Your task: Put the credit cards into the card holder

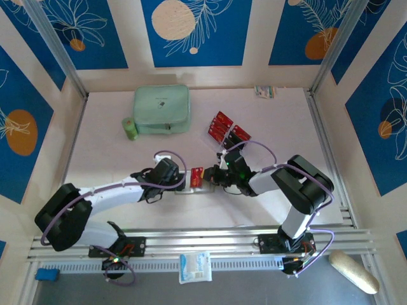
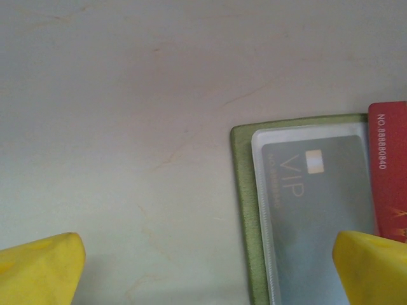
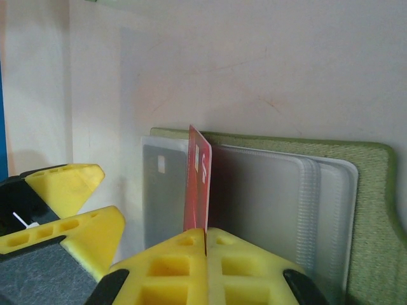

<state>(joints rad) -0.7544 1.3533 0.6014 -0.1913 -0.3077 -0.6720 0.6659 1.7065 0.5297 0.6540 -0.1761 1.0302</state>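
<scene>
Card holder point(image 2: 240, 210) lay open on the desk point(image 1: 114, 152) between the arms, one grey VIP card point(image 2: 311, 203) already pocketed, one red card point(image 3: 198, 184) pinched upright over it by the right tool point(image 3: 206, 244), the left tool point(image 2: 206, 267) gaping empty alongside, and several red and black cards point(image 1: 227, 130) in a clear rack farther back, so filing was judged barely begun.

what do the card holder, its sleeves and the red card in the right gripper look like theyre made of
The card holder: olive cover looks like matte, finely grained fabric or faux leather; which one is unclear.
The sleeves: clear soft plastic, slightly frosted, a grey card showing through.
The red card: thin stiff smooth plastic, standing straight on edge in the shut right gripper.
</scene>
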